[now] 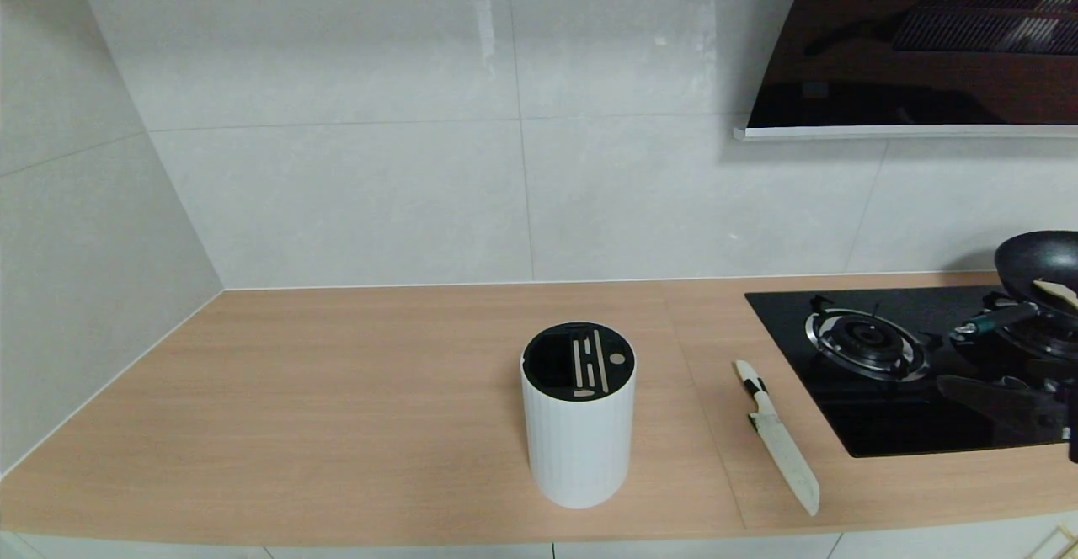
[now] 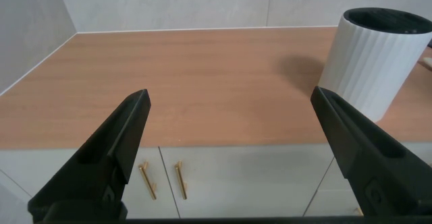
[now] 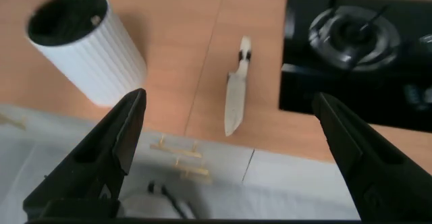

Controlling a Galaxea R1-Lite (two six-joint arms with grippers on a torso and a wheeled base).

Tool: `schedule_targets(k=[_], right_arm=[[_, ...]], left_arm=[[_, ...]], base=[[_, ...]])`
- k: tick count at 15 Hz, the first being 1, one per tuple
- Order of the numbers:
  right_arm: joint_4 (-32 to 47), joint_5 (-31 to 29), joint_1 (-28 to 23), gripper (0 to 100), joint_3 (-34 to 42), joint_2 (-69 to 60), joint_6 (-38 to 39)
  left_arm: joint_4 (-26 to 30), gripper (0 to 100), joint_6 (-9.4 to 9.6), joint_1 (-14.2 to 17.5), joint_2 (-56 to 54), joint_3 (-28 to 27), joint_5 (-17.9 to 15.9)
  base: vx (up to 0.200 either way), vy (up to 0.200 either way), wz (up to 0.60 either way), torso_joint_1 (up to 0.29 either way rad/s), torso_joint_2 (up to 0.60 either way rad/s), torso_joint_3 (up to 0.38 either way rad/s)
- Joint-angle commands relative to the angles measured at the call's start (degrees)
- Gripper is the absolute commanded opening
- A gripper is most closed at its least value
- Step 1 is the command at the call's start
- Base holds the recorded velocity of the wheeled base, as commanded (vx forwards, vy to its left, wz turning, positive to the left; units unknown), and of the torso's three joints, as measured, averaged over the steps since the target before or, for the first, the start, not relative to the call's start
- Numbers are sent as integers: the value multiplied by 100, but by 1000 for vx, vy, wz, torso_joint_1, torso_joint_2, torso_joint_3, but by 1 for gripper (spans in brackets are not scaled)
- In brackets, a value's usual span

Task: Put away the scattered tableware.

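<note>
The knife [image 1: 776,437] lay flat on the wooden worktop [image 1: 337,391] at lower right of the head frame, between the white slotted holder [image 1: 579,433] at centre and the black hob [image 1: 893,374]. It looked light, stiff and sharp, the blade [image 1: 792,462] slick, so its pale handle [image 1: 752,382], toward the tiled wall [image 1: 379,205], seemed the place to grip. Both the left end effector [image 2: 229,150] and the right end effector [image 3: 229,156] were spread open and empty.

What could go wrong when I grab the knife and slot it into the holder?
The knife lies flat on the counter, blade tip near the front edge: a glancing pinch could slide it off. The white holder stands free with narrow slots; a tilted blade might jam or tip it.
</note>
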Motion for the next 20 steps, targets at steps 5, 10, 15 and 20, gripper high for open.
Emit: schedule_targets(k=[5, 10, 15, 20], right_arm=[[-626, -20, 276, 100, -799, 2909, -33], [-1452, -81, 267, 100, -641, 4157, -41], [-2419, -582, 284, 100, -501, 5274, -76], [-3570, -793, 443, 100, -386, 6337, -76]], left_arm=[[3, 100, 2, 2, 2, 0, -2], [3, 100, 2, 2, 2, 0, -2], [3, 100, 2, 2, 2, 0, -2], [3, 100, 2, 2, 2, 0, 7]], base=[[0, 0, 0, 0, 0, 0], [0, 0, 0, 0, 0, 0], [0, 0, 0, 0, 0, 0], [0, 0, 0, 0, 0, 0]])
